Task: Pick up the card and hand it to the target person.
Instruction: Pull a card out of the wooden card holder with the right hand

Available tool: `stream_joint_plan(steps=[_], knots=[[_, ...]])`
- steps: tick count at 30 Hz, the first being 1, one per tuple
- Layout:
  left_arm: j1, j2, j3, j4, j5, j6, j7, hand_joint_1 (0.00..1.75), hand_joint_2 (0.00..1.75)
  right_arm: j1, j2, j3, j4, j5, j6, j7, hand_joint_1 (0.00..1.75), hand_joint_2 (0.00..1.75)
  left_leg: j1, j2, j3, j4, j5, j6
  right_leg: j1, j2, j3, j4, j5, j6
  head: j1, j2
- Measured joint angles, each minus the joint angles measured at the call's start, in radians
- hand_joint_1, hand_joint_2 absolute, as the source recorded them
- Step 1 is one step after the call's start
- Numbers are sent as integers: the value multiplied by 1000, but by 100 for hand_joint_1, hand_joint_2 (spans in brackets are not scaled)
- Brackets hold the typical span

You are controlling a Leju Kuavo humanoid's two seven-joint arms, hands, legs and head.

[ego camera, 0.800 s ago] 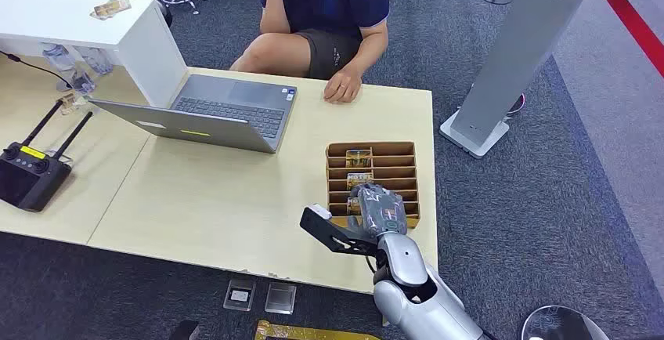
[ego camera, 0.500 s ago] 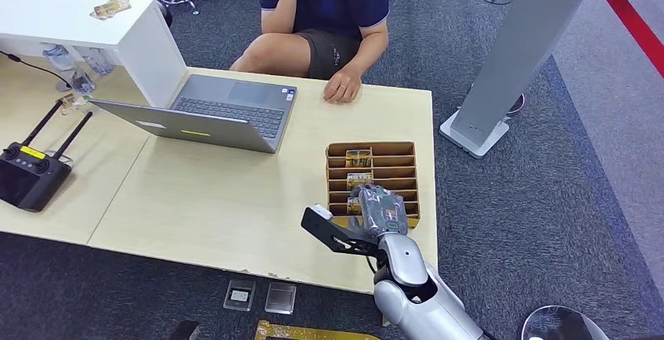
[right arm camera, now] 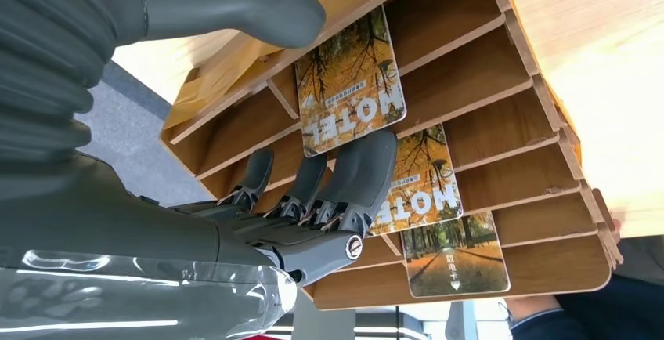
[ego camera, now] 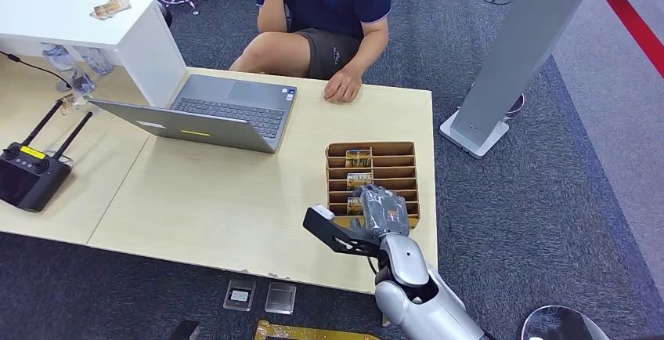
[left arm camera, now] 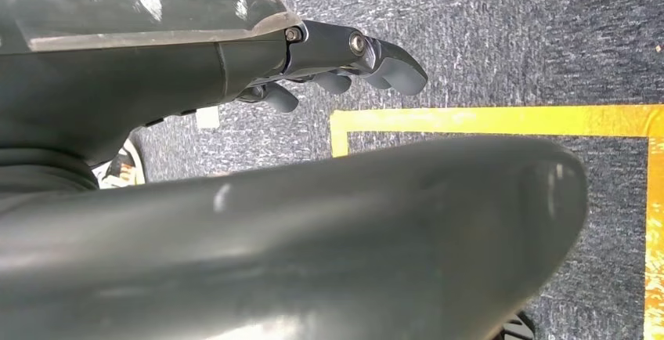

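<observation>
From the head camera, the silver right hand [ego camera: 381,208] hangs over the near rows of the slotted wooden card rack [ego camera: 413,169] on the pale wooden table [ego camera: 227,199]. Yellow-printed hotel cards [ego camera: 359,179] stand in the rack's left column, just beyond the fingertips. Past the rack, a person in a dark blue shirt [ego camera: 329,3] sits at the far edge, one hand [ego camera: 342,87] resting flat on the tabletop beside an open grey laptop [ego camera: 211,113]. A black remote controller with two antennas [ego camera: 31,169] lies well off to the left.

The left wrist camera shows the left hand [left arm camera: 344,62] above grey carpet crossed by a yellow tape line [left arm camera: 501,119]; its dark fingers [left arm camera: 395,66] are curled loosely inward with nothing in them.

The right wrist camera shows the right hand's dark fingers [right arm camera: 356,175] spread a little and reaching into the rack, the foremost fingertip lying against the nearest autumn-leaf "HOTEL" card [right arm camera: 350,81], with the thick grey thumb [right arm camera: 235,3] on the card's other side, apart from it. No card is gripped. A second HOTEL card [right arm camera: 423,179] sits just beyond the fingertips, and a third card [right arm camera: 454,254] stands farther along.
</observation>
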Motion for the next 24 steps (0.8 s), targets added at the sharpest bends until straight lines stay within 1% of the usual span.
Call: stream_joint_plan(steps=[8,11,13,14,16,18,24], knots=[[0,0,0,0,-1,0,0,0,0,7,-1,-1,0,0,1,1,71,175,0,0,0,0,0,0,0,0,0,0,0,0,0,0],[0,0,0,0,-1,0,0,0,0,7,-2,-1,0,-1,0,1,74,175,0,0,0,0,0,0,0,0,0,0,0,0,0,0],[0,0,0,0,-1,0,0,0,0,7,-3,-1,0,-1,0,1,84,175,0,0,0,0,0,0,0,0,0,0,0,0,0,0],[0,0,0,0,-2,0,0,0,0,7,-3,-1,0,-1,0,1,94,175,0,0,0,0,0,0,0,0,0,0,0,0,0,0],[0,0,0,0,-2,0,0,0,0,7,-4,-1,0,-2,0,1,120,175,0,0,0,0,0,0,0,0,0,0,0,0,0,0],[1,0,0,0,-2,0,0,0,0,8,-4,-1,0,-2,-3,1,135,175,0,0,0,0,0,0,0,0,0,0,0,0,0,0],[1,0,0,0,-3,0,0,0,0,9,-6,-3,0,-2,-11,-1,156,175,0,0,0,0,0,0,0,0,0,0,0,0,0,0]])
